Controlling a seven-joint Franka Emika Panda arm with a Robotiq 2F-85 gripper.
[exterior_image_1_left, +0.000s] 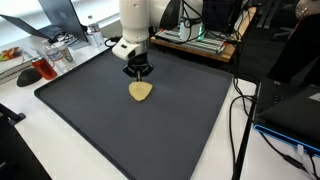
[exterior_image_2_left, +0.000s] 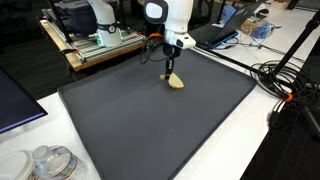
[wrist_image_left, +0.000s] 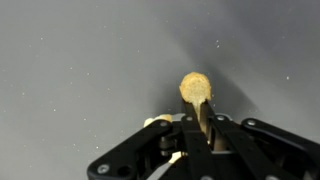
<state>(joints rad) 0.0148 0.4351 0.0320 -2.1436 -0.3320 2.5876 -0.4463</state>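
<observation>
My gripper (wrist_image_left: 204, 122) is shut narrow on one flat tan-yellow piece with a rounded end (wrist_image_left: 196, 88). In the wrist view its thin edge runs up between my two black fingers (wrist_image_left: 190, 128) and the round end sticks out past them. In both exterior views the gripper (exterior_image_1_left: 138, 74) (exterior_image_2_left: 172, 71) points straight down, with the piece (exterior_image_1_left: 140, 91) (exterior_image_2_left: 176, 82) hanging right under it. Its lower end is at the surface, but I cannot tell whether it touches or is just clear.

Below me is one dark grey rectangular mat (exterior_image_1_left: 80, 110) (exterior_image_2_left: 150, 130), and this piece is the only thing on it. I am over the part of the mat nearest my own base, so the far edge is near. Bare mat spreads wide on the other three sides.

The mat lies on one white table (exterior_image_1_left: 30, 140) (exterior_image_2_left: 290, 140). A bundle of black cables (exterior_image_1_left: 238, 110) (exterior_image_2_left: 275, 75) runs along one edge. A low wooden rack of electronics (exterior_image_2_left: 95, 45) stands behind another edge, and two clear plastic containers (exterior_image_2_left: 50, 163) sit off a near corner.
</observation>
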